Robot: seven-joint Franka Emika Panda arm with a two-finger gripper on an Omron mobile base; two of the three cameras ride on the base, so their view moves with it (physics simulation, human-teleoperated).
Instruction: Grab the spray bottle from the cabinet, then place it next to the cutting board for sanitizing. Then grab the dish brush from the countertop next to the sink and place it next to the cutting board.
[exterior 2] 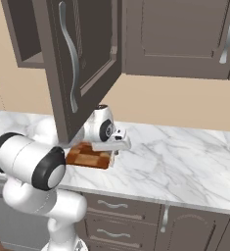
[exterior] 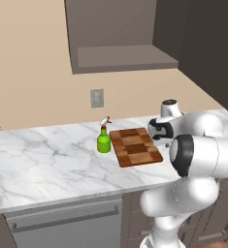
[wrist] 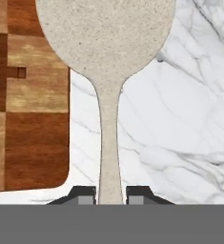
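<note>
Two things flank the cutting board [exterior: 136, 147] from the left base: spray bottle [exterior: 104, 140] and the arm. Hand view: gripper [wrist: 110, 195] clamps the dish brush [wrist: 106, 43] handle, head over countertop [wrist: 180, 119] beside board.

A beige wall [exterior: 33, 63] carries a grey outlet plate [exterior: 97, 98]; dark base cabinets [exterior 2: 136, 218] stand below, with what may be a steel dishwasher front [exterior: 67, 225] at left
</note>
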